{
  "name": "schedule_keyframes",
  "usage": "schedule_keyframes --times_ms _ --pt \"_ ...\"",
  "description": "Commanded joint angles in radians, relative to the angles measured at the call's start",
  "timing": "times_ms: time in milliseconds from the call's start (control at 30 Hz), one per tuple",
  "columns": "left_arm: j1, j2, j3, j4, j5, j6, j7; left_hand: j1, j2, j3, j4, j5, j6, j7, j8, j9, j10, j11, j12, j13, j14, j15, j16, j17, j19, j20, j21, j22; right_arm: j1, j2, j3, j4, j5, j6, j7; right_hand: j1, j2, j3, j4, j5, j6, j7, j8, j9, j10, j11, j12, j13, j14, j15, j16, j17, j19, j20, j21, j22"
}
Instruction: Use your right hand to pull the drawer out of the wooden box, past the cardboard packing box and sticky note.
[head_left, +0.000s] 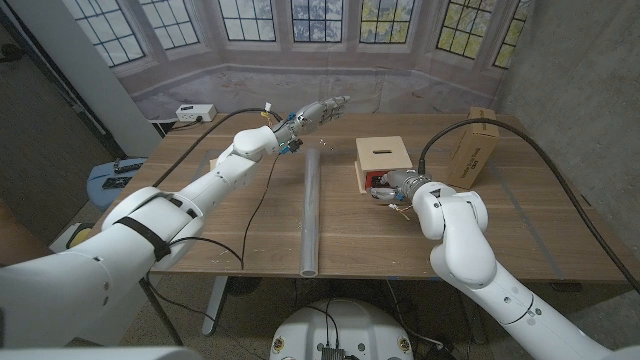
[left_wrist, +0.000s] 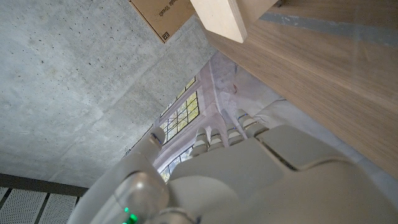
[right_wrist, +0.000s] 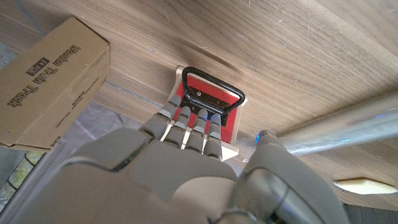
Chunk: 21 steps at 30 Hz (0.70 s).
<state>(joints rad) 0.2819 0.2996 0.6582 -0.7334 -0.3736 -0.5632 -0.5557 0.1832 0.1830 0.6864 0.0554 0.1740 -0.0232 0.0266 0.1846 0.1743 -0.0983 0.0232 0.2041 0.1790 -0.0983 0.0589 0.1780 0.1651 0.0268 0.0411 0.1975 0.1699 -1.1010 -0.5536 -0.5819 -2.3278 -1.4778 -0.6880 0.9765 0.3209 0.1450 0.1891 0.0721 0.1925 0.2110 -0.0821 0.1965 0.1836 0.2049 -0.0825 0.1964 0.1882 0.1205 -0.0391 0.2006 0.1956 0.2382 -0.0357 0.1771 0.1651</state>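
Red drawer (right_wrist: 208, 102) with black handle (right_wrist: 212, 93): right hand (right_wrist: 186, 134) fingertips at handle, not gripping. Box (head_left: 383, 152) beyond. Left hand (head_left: 315, 113) raised, fingers apart, empty.

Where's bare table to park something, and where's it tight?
Free: the front strip left of the metal tube, and the front right corner below the cardboard box. Tight: between the tube and the cardboard box, where the wooden box sits with the right hand at its red drawer.
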Motion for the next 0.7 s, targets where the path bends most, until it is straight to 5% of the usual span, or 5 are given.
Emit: schedule_keyframes --times_ms 33,700 --pt "-0.029 -0.025 0.006 0.057 0.005 -0.032 -0.019 0.011 -0.001 -0.002 0.001 0.004 -0.005 -0.003 -0.001 0.004 0.006 -0.005 -0.002 0.005 0.003 -0.002 0.001 0.003 0.006 0.004 -0.002 0.005 0.004 0.034 0.01 0.03 0.022 0.01 0.007 -0.012 -0.002 0.004 0.006 0.006 0.005 0.003 0.001 0.004 0.003 0.004 0.001 0.004 0.003 -0.068 0.0 -0.001 -0.004 -0.05 0.005 0.002" --pt "-0.06 -0.038 0.03 0.105 0.037 -0.086 -0.046 0.004 0.001 -0.007 0.017 0.002 0.005 -0.011 0.002 0.004 0.018 -0.006 0.001 0.005 0.012 -0.019 0.006 0.007 0.008 0.004 -0.001 0.005 0.028 0.038 -0.011 0.055 0.043 -0.011 0.018 -0.032 0.001 0.002 0.017 0.011 -0.001 0.005 -0.002 0.004 -0.006 0.003 -0.003 0.004 -0.003 -0.07 -0.003 -0.002 -0.012 -0.057 0.005 0.002"
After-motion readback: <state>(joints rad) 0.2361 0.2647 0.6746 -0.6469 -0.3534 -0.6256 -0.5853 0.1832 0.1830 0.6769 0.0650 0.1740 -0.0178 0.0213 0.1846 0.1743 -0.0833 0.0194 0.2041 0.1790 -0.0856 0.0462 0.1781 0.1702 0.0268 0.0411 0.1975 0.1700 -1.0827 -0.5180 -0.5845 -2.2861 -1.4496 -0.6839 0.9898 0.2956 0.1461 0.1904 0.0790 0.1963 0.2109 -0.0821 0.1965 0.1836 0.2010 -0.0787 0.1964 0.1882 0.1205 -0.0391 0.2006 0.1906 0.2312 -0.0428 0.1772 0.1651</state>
